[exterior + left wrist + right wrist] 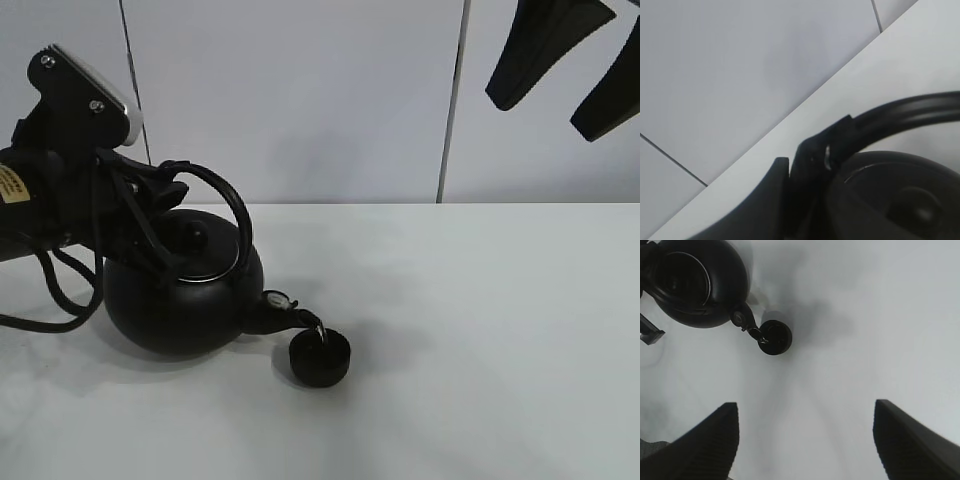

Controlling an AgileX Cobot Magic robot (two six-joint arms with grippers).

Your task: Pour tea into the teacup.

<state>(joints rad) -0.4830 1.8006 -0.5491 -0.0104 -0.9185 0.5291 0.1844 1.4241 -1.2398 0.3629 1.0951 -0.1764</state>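
We see a white table [480,330] running back to a pale panelled wall [300,90]. On its left side the big round black kettle [180,300] is tilted toward the right, its lid [195,240] with a small knob still seated on top. Our left gripper [827,150] is clamped shut on the kettle's arched handle [225,195], with the black arm and its cables behind it at the left edge. Our right gripper [805,440] hangs well apart from all this, high at the far right, and its two ribbed fingers [705,445] stand wide with only bare table between them.

The kettle's spout [290,318] points down and to the right, its tip just over the rim of the teacup [320,357]. The teacup, small, round and matte black, stands upright on the table just right of the kettle and a little nearer to us. A thin stream [321,335] shows between spout and cup.
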